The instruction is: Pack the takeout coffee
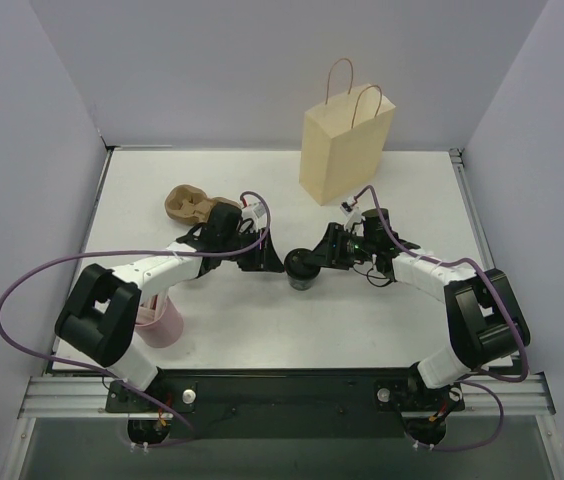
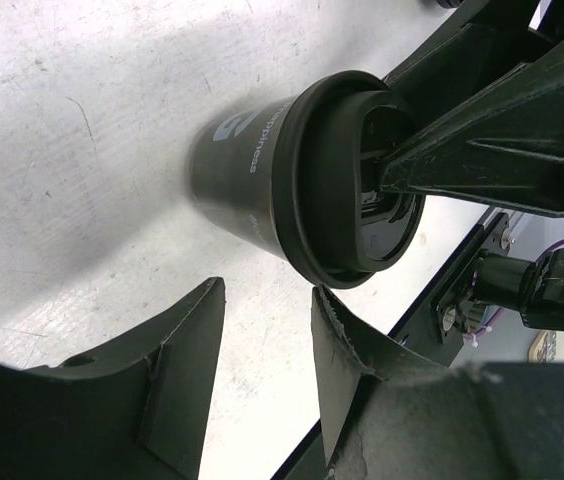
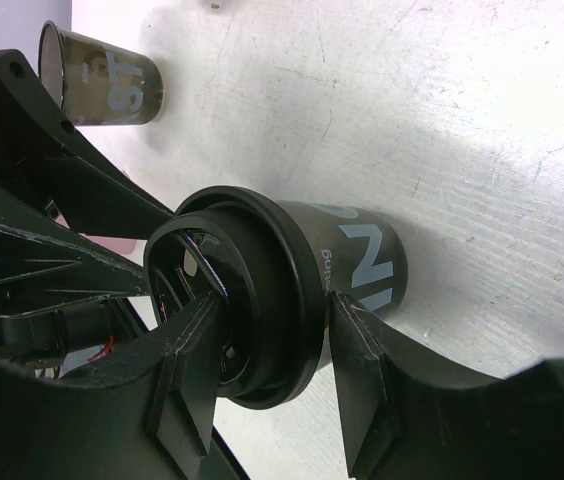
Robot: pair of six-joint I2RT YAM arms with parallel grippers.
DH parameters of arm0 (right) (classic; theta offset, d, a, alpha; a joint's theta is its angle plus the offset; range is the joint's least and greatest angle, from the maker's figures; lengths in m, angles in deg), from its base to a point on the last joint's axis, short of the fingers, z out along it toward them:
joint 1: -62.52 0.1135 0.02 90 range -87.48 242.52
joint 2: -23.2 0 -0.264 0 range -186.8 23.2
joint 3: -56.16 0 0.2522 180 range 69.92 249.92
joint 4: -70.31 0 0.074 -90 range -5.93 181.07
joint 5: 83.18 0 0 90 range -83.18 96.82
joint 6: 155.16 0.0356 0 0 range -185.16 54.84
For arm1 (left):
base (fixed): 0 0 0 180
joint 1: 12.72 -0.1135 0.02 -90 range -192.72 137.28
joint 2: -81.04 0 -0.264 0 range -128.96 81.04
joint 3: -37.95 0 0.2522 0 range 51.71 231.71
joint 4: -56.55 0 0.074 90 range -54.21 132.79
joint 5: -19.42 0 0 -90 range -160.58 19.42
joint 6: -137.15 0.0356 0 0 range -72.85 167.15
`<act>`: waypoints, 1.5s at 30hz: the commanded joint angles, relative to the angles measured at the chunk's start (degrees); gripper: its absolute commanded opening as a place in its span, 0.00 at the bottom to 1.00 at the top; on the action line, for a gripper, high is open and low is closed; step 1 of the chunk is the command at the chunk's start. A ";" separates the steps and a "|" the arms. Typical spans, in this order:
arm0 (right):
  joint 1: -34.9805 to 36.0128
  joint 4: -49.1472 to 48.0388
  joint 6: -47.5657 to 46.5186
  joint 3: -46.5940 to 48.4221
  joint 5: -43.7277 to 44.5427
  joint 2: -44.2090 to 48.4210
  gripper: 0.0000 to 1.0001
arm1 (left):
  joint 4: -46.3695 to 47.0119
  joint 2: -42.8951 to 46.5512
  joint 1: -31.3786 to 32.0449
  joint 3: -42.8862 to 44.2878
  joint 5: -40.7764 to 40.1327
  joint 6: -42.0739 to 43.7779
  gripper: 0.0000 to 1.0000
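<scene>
Takeout coffee (image 1: 302, 272), black with a dark grey lid (image 2: 312, 190), stands upright about the middle of the surface (image 1: 262, 335); cannot tell if its base touches the surface or is just off it. Right pincer (image 3: 277, 340) is clenched on it, one finger (image 3: 197, 375) on each side of the lid rim. Left pincer (image 2: 267, 335) is released, jaws apart with nothing between them, tips just beside the lid on the side toward the left edge, not touching it. Tan paper bag (image 1: 345, 150) stands upright at the far edge, right of centre. Brown pulp tray (image 1: 190, 205) lies toward the far left corner. Pink cup (image 1: 162, 325) sits near the near left corner, partly under the left arm.
</scene>
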 commanded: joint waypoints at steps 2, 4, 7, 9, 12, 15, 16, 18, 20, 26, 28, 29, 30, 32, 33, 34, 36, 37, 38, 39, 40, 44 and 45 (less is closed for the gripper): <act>0.34 9.14 -3.67 -3.39 7.22 -2.06 0.35 | 3.41 -0.86 -0.13 0.60 0.67 0.15 0.50; 0.34 9.23 -3.58 -3.48 7.13 -1.97 0.35 | 4.28 -1.57 -0.13 0.60 0.93 -0.03 0.50; 0.34 9.23 -3.75 -3.39 7.22 -1.97 0.35 | 6.38 -2.10 -0.04 0.25 1.99 -0.73 0.50; 0.34 9.31 -3.76 -3.48 7.22 -1.97 0.35 | 6.57 -2.19 -0.04 0.34 2.25 -1.00 0.50; 0.34 9.32 -3.76 -3.39 7.22 -1.97 0.35 | 6.49 -1.92 -0.04 0.69 2.69 -0.91 0.50; 0.34 9.23 -3.67 -3.22 7.22 -2.15 0.35 | 5.79 -0.87 -0.04 0.78 2.60 -0.56 0.50; 0.34 9.23 -3.67 -3.22 7.22 -2.06 0.35 | 5.52 -0.61 -0.04 0.78 2.60 -0.56 0.50; 0.34 9.31 -3.67 -3.22 7.13 -2.23 0.35 | 5.26 0.10 -0.04 0.95 2.52 -0.47 0.50; 0.34 9.23 -3.67 -3.22 7.22 -2.23 0.35 | 5.26 0.54 -0.04 1.22 2.60 -0.21 0.50; 0.25 9.31 -3.67 -3.22 7.04 -2.32 0.35 | 5.26 0.28 0.05 1.48 3.30 -0.20 0.49; 0.34 9.40 -3.75 -3.22 7.22 -2.32 0.35 | 5.26 0.28 0.05 1.66 3.74 -0.38 0.49; 0.34 9.49 -3.67 -3.22 7.22 -2.32 0.35 | 3.43 0.45 0.13 1.75 4.18 -0.38 0.49; 0.34 9.40 -3.75 -3.22 7.22 -2.32 0.35 | 3.24 1.15 0.22 1.83 4.01 -0.29 0.49; 0.34 9.40 -3.84 -3.22 7.22 -2.50 0.35 | 2.88 2.03 0.48 1.83 3.31 -0.29 0.49; 0.34 9.49 -3.76 -3.13 7.22 -2.50 0.34 | 2.62 2.29 0.49 2.01 3.13 -0.20 0.49; 0.34 9.32 -3.67 -3.13 7.22 -2.58 0.35 | 1.92 2.30 0.49 2.27 2.96 -0.12 0.49; 0.25 9.05 -3.49 -3.04 7.04 -2.76 0.35 | 1.04 1.86 0.49 3.15 2.78 0.50 0.49; 0.34 9.05 -3.40 -3.04 6.95 -2.85 0.35 | 0.86 1.60 0.49 3.41 2.78 0.59 0.49; 0.34 8.96 -3.40 -2.95 6.95 -2.76 0.35 | 0.78 1.42 0.49 3.59 2.69 0.67 0.48; 0.34 8.96 -3.32 -3.04 6.95 -2.76 0.35 | 0.86 0.98 0.49 3.50 2.60 0.76 0.48; 0.34 9.22 -3.49 -3.04 6.95 -2.67 0.34 | 0.95 0.81 0.49 3.50 2.52 0.76 0.48; 0.25 9.40 -3.67 -3.13 7.22 -2.50 0.35 | 1.48 0.01 0.49 3.15 2.69 0.68 0.48; 0.25 9.49 -3.75 -3.13 7.22 -2.41 0.35 | 1.65 -0.25 0.49 2.98 2.69 0.76 0.48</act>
